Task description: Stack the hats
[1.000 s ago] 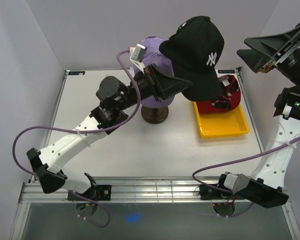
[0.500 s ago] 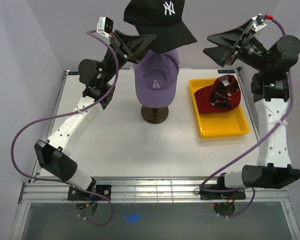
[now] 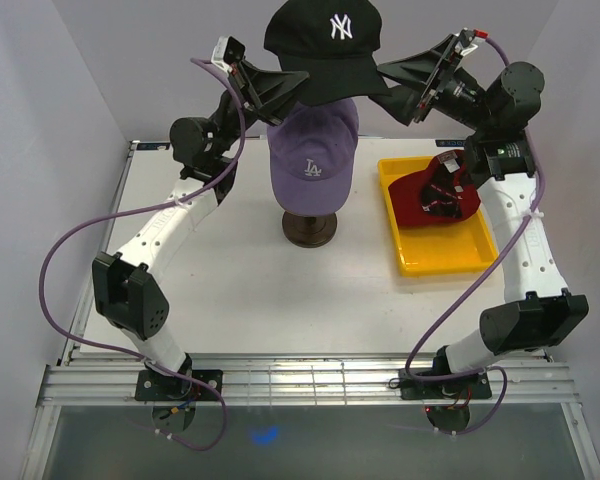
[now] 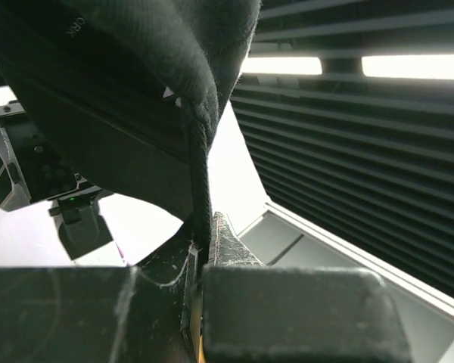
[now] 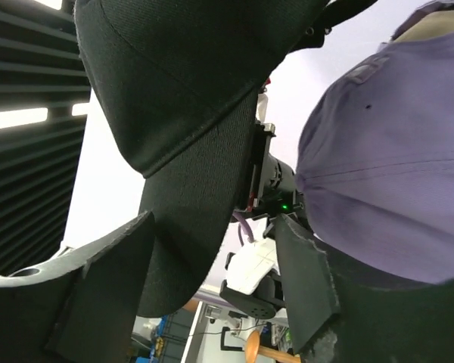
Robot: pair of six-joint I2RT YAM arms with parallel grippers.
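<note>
The black "NY" cap (image 3: 325, 40) hangs in the air above the lavender "LA" cap (image 3: 313, 155), which sits on the mannequin head. My left gripper (image 3: 298, 85) is shut on the black cap's left rim; in the left wrist view the fingers (image 4: 227, 246) pinch the cap's edge (image 4: 200, 162). My right gripper (image 3: 395, 88) is open, with its jaws either side of the black cap's brim (image 5: 197, 204). The lavender cap (image 5: 393, 166) fills the right of that view. The red cap (image 3: 440, 188) lies in the yellow tray. The black and tan "R" caps are not visible.
The mannequin's dark round base (image 3: 310, 230) stands at the middle back of the white table. The yellow tray (image 3: 450, 258) lies to its right. Grey walls close in the back and both sides.
My left gripper has carried the black "NY" cap up and back to above the lavender cap. My right gripper has swung left to the cap's brim.
</note>
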